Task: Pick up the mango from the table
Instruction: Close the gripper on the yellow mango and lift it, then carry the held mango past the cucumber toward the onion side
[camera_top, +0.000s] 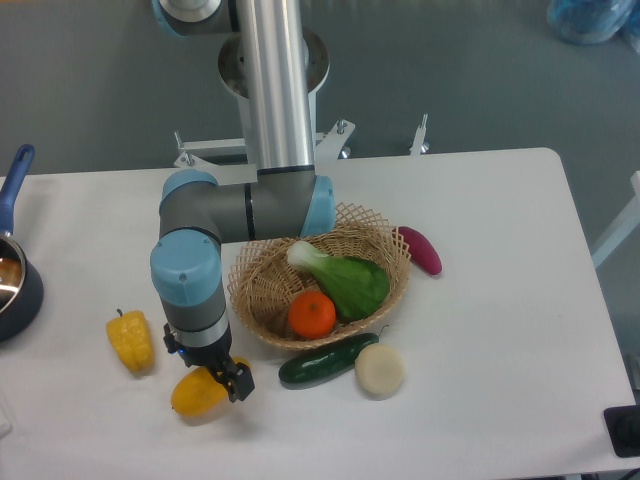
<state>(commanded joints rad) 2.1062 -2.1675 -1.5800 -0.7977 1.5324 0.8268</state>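
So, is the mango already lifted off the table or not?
Cannot tell. The mango lies low by the table, and the gripper covers its right end.

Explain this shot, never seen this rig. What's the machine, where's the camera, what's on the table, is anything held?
One fixed camera looks down from above at a white table. The silver and grey jointed column with blue caps is a robot arm; it bends down to its end effector, a two-finger clamp. That sits over the right end of the mango, which lies low by the table. Whether the fingers are closed on it cannot be told from here.

Around it: a yellow bell pepper to the left, a wicker basket holding an orange and a leafy green vegetable, a cucumber and a pale round vegetable in front of the basket, a purple eggplant beside it, and a dark pot at the left edge.
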